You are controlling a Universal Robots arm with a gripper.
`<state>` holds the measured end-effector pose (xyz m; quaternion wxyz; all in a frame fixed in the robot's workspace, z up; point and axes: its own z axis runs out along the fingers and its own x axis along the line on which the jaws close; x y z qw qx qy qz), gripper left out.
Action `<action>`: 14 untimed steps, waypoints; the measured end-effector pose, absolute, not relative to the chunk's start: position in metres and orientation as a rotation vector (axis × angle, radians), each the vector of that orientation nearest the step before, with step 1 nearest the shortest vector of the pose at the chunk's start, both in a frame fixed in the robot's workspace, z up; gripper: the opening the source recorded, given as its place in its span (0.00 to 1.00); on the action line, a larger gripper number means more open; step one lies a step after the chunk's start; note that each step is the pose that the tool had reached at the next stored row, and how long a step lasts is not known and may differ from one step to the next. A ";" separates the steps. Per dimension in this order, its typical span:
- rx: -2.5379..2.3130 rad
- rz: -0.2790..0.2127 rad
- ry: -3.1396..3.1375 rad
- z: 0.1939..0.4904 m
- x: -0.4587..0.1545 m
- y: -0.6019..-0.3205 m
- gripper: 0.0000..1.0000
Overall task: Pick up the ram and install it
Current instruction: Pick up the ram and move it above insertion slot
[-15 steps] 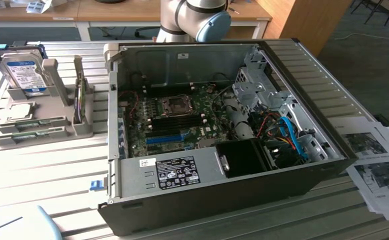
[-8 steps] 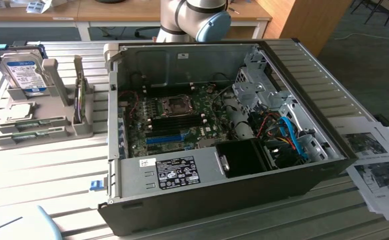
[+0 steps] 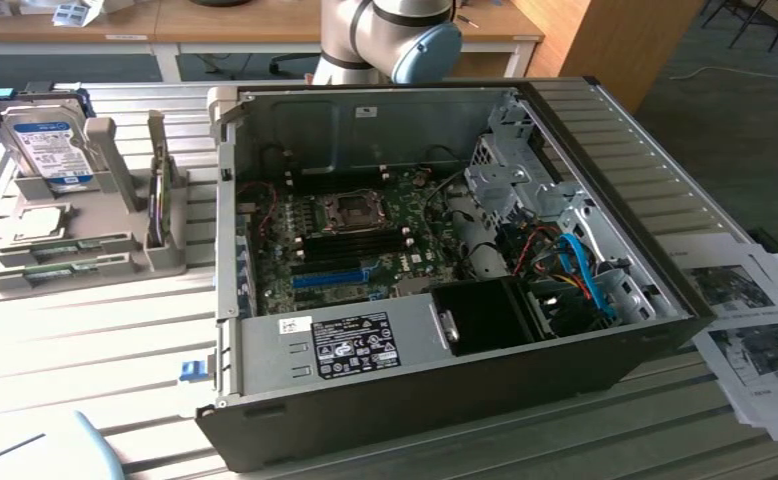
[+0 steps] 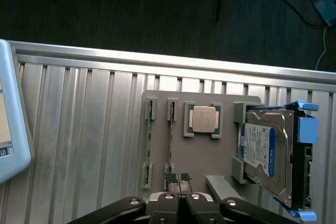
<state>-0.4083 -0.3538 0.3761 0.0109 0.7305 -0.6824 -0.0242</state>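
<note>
Two ram sticks stand on edge in slots of a grey holder tray (image 4: 210, 156): one ram (image 4: 148, 145) and a second ram (image 4: 170, 139) beside it. My gripper (image 4: 178, 178) hangs well above the tray, shut with nothing between its fingers, and its tips line up over one end of the second ram. In the exterior view the same two sticks (image 3: 66, 247) (image 3: 72, 270) lie at the exterior view's left. The open computer case (image 3: 656, 290) holds the motherboard, whose black memory slots (image 3: 362, 240) sit below the CPU socket.
A loose CPU (image 4: 203, 119) and a silver, blue-labelled hard drive (image 4: 265, 150) share the tray with the ram. A bright blue slot (image 3: 329, 277) runs across the motherboard. Printed papers (image 3: 763, 330) lie on the exterior view's right. A light-blue screen edge (image 4: 10, 114) sits beside the ribbed metal table (image 4: 79, 129).
</note>
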 end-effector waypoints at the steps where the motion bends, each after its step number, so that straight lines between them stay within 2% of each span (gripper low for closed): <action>1: 2.279 -0.075 -2.129 0.376 -0.408 -0.354 0.09; 14: 2.280 -0.074 -2.130 0.367 -0.408 -0.354 0.09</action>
